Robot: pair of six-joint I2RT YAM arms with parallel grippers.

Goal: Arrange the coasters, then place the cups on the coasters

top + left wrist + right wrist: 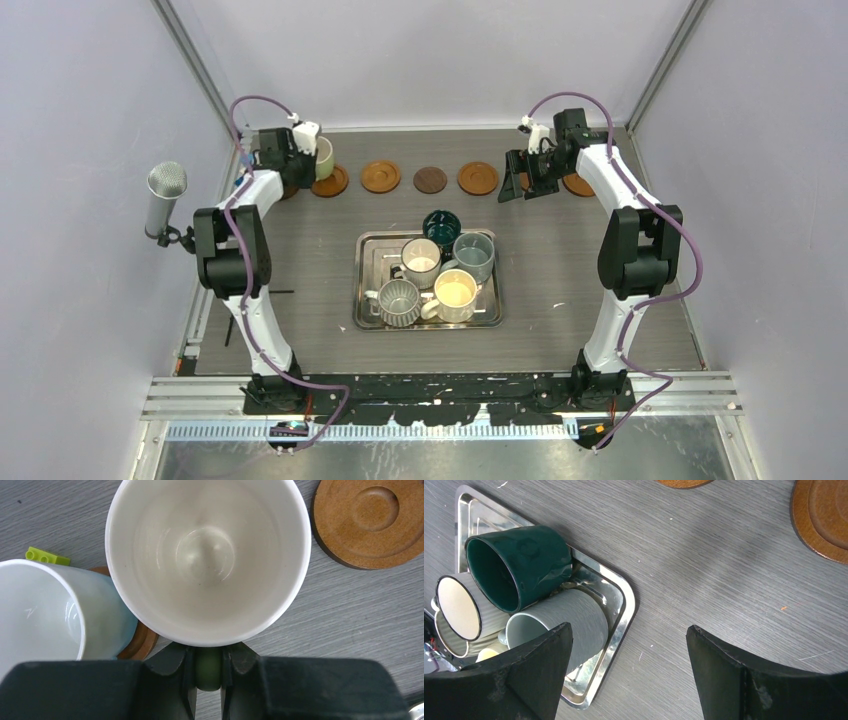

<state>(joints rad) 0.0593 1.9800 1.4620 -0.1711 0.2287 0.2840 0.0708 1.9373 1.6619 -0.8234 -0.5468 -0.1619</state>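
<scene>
My left gripper (208, 667) is shut on the green handle of a white-lined cup (207, 555), holding it upright at the far left (323, 157). An orange-brown coaster (370, 520) lies bare just to the cup's right (330, 182). To the left, another pale cup (40, 615) stands on a coaster (142, 642). More coasters sit in a row along the back: orange (381, 176), dark brown (430, 179), orange (478, 178). My right gripper (522, 185) hangs open above bare table (629, 650), with nothing between its fingers. It partly hides a coaster (578, 185).
A steel tray (365, 310) in the middle holds several cups: dark teal (519, 562), grey-blue (569, 620), white (420, 262), ribbed grey (398, 300) and cream (455, 292). A green toy brick (47, 557) lies by the left cup. A microphone (165, 200) stands at the left wall.
</scene>
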